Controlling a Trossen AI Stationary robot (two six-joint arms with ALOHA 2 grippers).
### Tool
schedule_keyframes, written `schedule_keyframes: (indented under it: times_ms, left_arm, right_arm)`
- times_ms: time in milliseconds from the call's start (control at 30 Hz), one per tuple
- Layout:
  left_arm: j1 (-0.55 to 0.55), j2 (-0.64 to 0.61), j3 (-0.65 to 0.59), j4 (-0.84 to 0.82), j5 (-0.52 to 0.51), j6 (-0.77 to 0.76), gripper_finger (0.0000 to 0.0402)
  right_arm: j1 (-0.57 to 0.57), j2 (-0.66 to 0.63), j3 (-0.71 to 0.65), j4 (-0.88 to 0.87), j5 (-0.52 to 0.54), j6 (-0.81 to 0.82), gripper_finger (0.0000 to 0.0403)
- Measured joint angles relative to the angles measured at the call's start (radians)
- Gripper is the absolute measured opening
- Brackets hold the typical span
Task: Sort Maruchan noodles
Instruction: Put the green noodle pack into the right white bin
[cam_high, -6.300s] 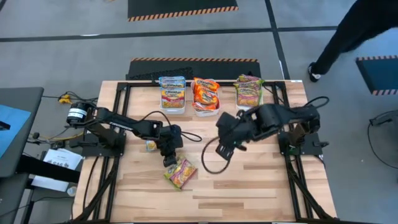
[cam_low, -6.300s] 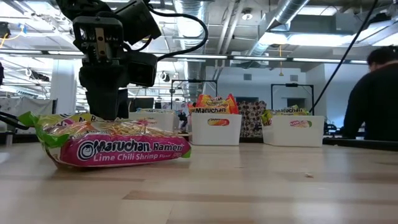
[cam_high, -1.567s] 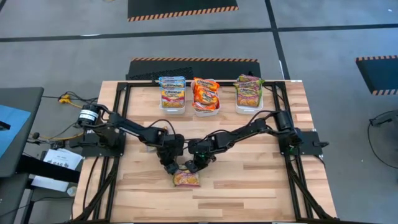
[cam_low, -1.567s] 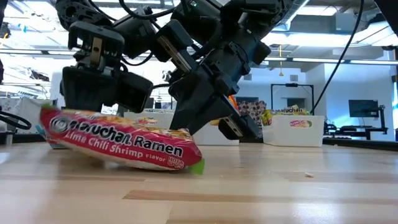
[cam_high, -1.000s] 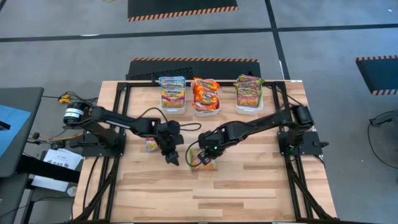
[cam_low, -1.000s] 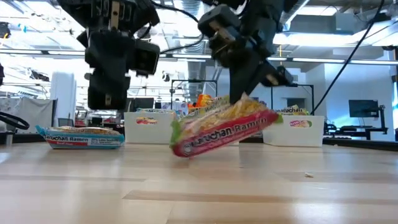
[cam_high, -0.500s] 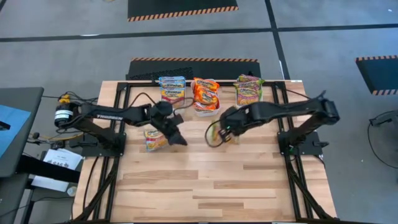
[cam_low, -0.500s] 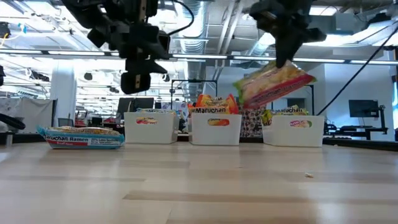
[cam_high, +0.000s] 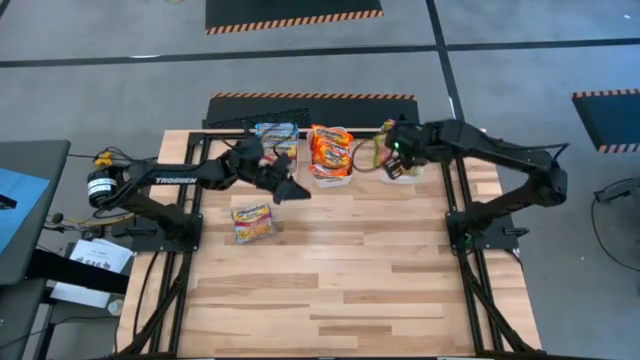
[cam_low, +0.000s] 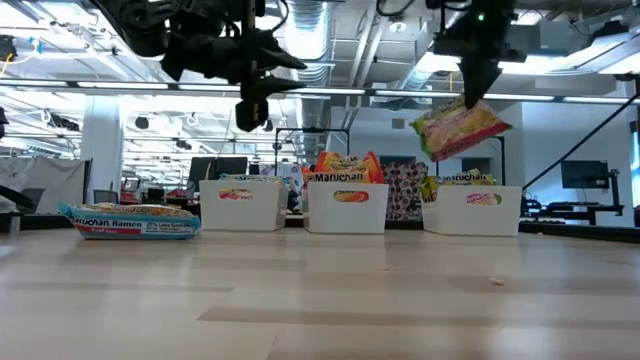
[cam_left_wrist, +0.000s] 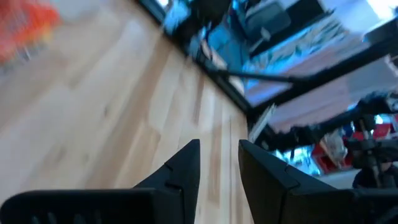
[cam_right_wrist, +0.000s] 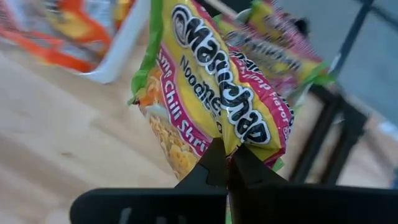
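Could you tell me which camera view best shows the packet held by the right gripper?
The right wrist view: the green-pink packet fills it, label readable, pinched by the right gripper. The low view shows it hanging above the right-hand bin; the high view barely shows it; the left wrist view shows none.

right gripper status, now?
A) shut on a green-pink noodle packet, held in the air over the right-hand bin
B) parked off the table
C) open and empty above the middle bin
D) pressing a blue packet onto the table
A: the right gripper has its fingers pinched on the green-pink Maruchan packet, which the low view shows hanging clear of the table above the right-hand white bin.
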Motion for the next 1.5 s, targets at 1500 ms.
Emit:
schedule_keyframes:
  times_ms: [1500]
  left_arm:
    - [0.202, 0.000, 0.000, 0.121, -0.055, 0.001, 0.0095]
  right_arm:
    - [-0.312, 0.332, -0.002, -0.035, -0.066, -0.452, 0.0154]
